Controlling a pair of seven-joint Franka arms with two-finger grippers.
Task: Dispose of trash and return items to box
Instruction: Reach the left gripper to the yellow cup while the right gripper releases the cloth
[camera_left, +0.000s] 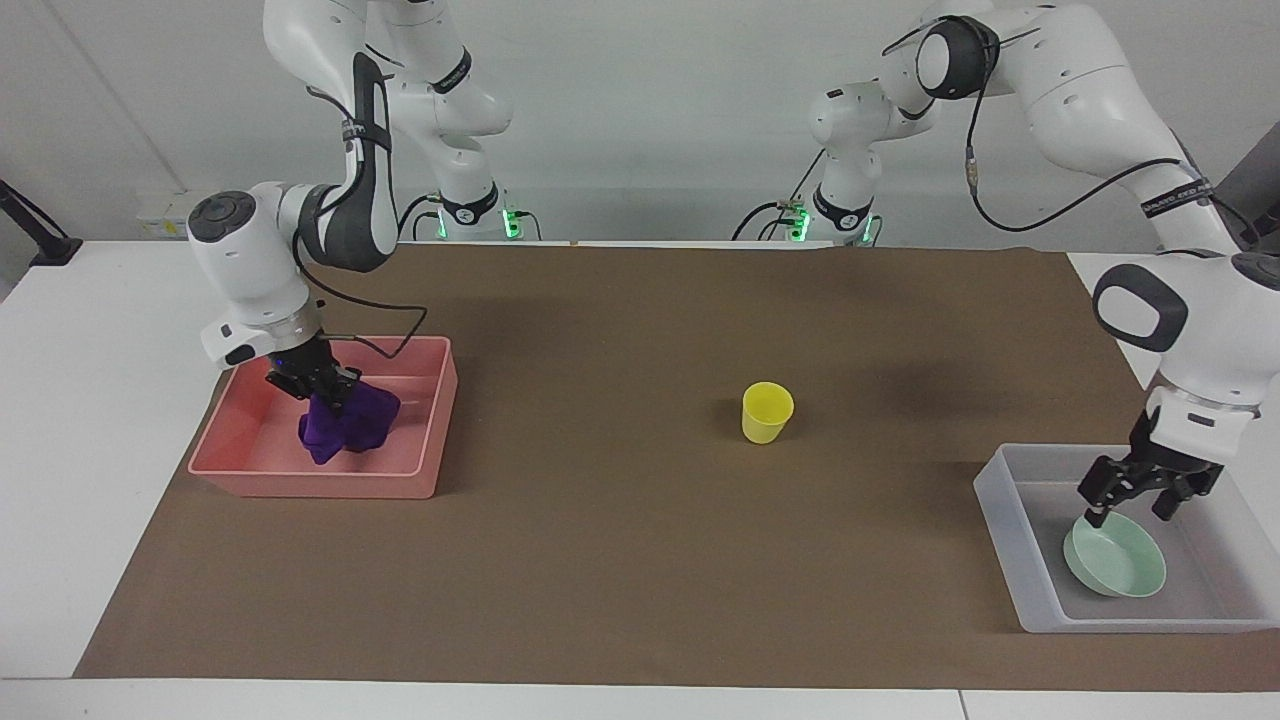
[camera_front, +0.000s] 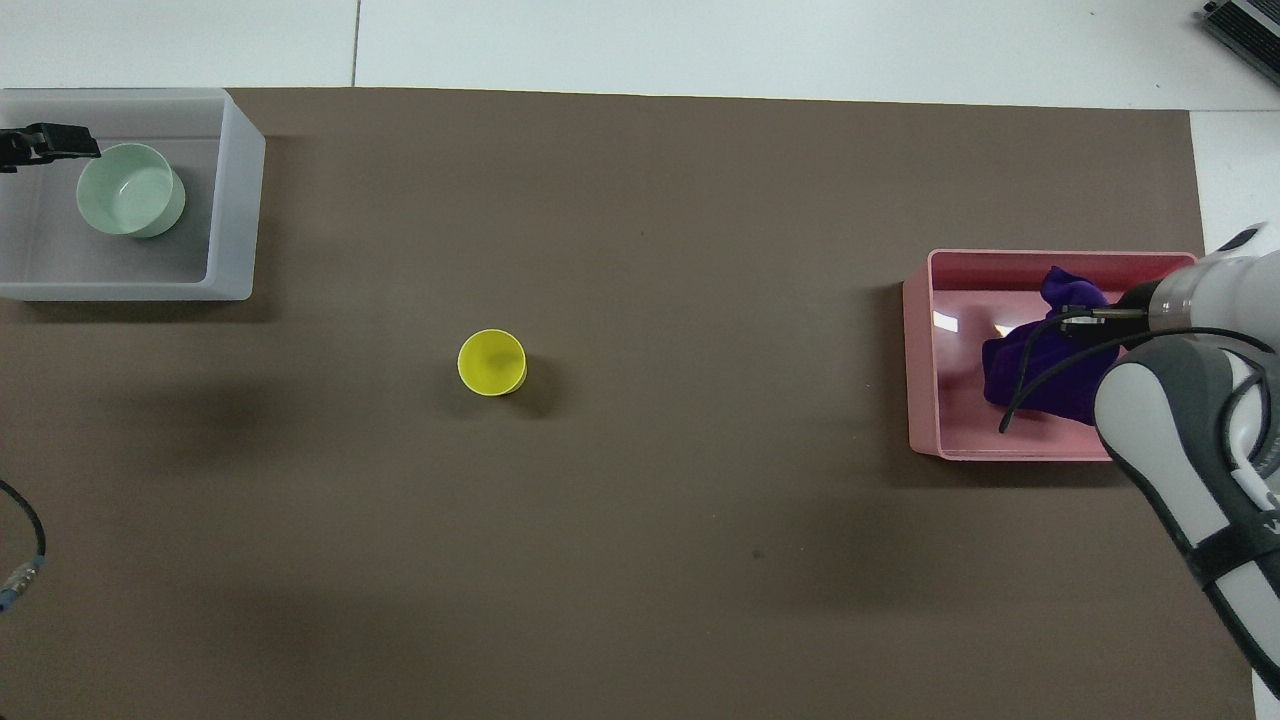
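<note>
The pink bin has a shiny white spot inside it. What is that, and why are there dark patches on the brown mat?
Overhead view: the white spot on the pink bin floor is glare from a lamp. Facing view: the dark patches on the brown mat are soft shadows, one beside the yellow cup and a bigger blurry one, probably from the arm above.

Glossy white rounded shells are joined by dark grey bands on both arms. Black cables are looped along them. Green lights are lit at the bases; black pincers are fitted.
</note>
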